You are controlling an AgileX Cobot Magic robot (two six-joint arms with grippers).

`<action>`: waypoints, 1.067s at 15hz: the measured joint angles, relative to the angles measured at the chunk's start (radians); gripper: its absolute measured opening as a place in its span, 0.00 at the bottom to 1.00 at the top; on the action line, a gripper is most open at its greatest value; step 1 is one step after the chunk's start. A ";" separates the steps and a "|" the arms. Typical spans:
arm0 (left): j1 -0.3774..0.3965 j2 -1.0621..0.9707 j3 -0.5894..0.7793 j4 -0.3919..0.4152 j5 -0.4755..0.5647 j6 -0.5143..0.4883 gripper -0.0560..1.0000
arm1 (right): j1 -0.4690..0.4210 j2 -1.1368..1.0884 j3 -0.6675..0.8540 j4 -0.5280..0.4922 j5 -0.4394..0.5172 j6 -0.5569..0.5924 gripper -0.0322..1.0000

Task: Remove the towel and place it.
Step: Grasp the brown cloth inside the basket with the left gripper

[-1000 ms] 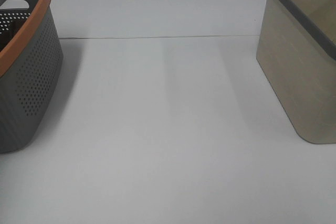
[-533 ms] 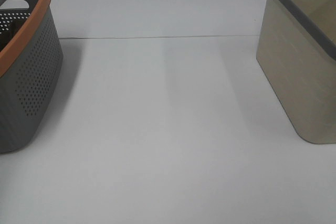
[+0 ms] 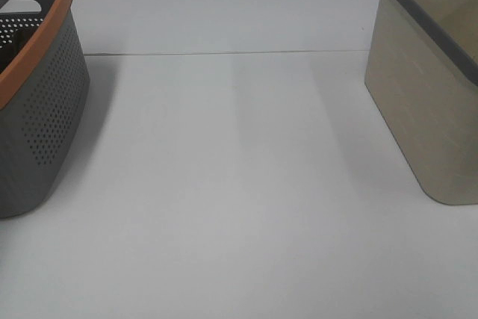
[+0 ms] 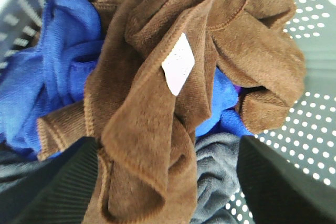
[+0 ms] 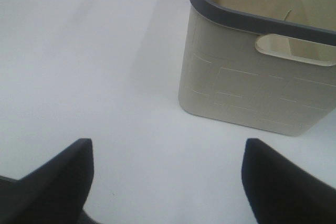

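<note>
White table, grey basket, brown towel below wide-spread left end effector.

L gripper: 2 black matte fingers, broad, fine ribbed lines across 1 face, rounded tips. R gripper: 2 dark grey-black fingers, smooth, wedge-shaped, narrowing to blunt tips.
</note>
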 joint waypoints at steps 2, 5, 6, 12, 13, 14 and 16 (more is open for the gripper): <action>0.000 0.025 -0.006 0.000 0.000 0.000 0.70 | 0.000 0.000 0.000 0.000 0.000 0.000 0.75; 0.000 0.035 -0.006 -0.019 -0.021 0.000 0.55 | 0.000 0.000 0.000 0.000 0.000 0.000 0.75; 0.000 0.035 -0.008 -0.021 -0.030 0.000 0.50 | 0.000 0.000 0.000 0.000 0.000 0.000 0.75; 0.000 0.035 -0.008 -0.021 -0.031 0.037 0.24 | 0.000 0.000 0.000 0.000 0.000 0.000 0.75; 0.000 0.035 -0.008 -0.020 -0.026 0.046 0.20 | 0.000 0.000 0.000 0.000 0.000 0.000 0.75; 0.000 0.035 -0.008 -0.020 -0.019 0.057 0.17 | 0.000 0.000 0.000 0.000 0.000 0.000 0.75; 0.000 0.035 -0.008 -0.020 0.002 0.106 0.05 | 0.000 0.000 0.000 0.000 0.000 0.000 0.75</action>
